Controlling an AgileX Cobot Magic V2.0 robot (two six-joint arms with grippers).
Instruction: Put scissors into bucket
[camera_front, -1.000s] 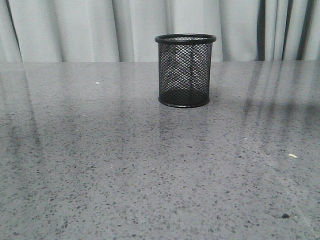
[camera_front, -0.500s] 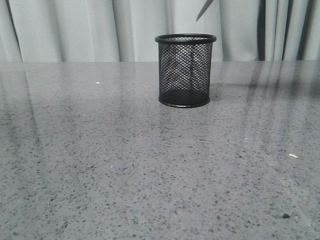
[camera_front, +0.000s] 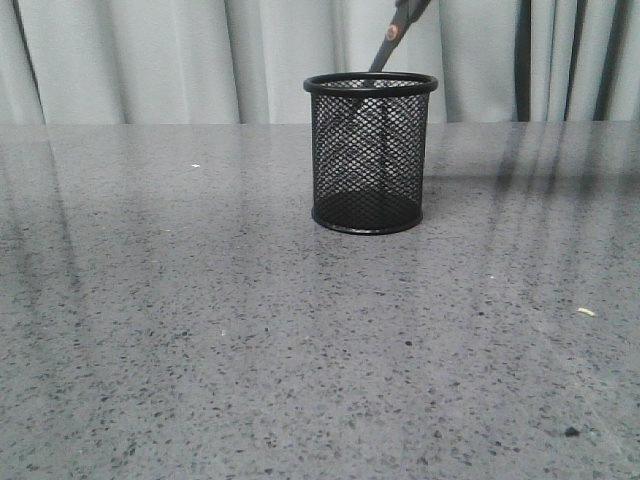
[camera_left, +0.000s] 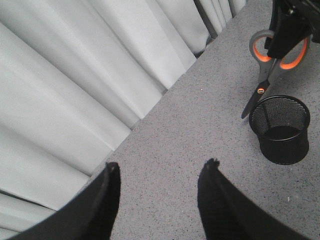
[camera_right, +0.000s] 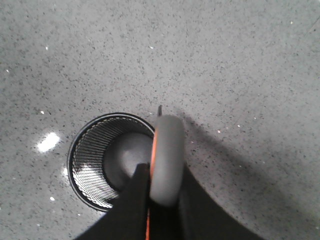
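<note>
Status: scissors hang blades-down just above the bucket, tip near or at its rim on the far side; not yet inside. Left to do: lower, release. Bucket stands upright on desk. Right claw clamped on scissor handles above the bucket. Left claw well apart from bucket, part open, holding nothing.

scissors: 1 | bucket: 1 | end effectors: 2 — left, right
</note>
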